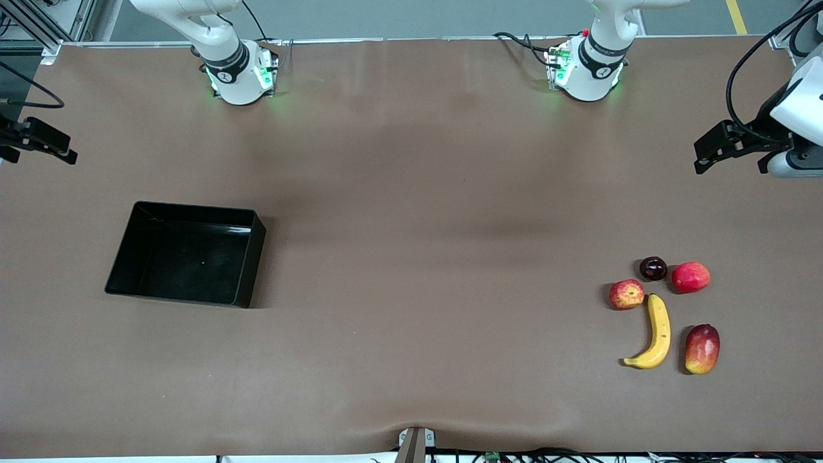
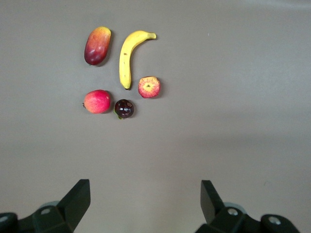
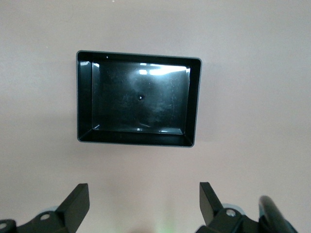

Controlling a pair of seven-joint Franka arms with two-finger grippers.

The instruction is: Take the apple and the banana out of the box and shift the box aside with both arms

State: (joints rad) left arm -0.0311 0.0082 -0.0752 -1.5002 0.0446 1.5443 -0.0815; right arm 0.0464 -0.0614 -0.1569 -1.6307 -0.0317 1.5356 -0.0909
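Black and glossy, the box (image 1: pixel 186 254) sat empty at the middle left of the front view, toward the right arm's end of the brown table (image 1: pixel 411 193). At the lower right of that view lay the banana (image 1: pixel 654 334) with the apple (image 1: pixel 627 294) just beside its upper tip, amid a mango (image 1: pixel 702 348), a dark plum (image 1: pixel 653 268) and a red fruit (image 1: pixel 691 277). Both arms waited: the left gripper (image 1: pixel 710 152) hung at the right edge and the right gripper (image 1: pixel 45 149) at the left edge, each with jaws apart and holding nothing.

Looks like a robotics lab from my feed: 2 white arm bases (image 1: pixel 241 74) bolted on a brown-covered table (image 1: pixel 411 193), cables (image 1: pixel 521 42) trailing, grey floor.
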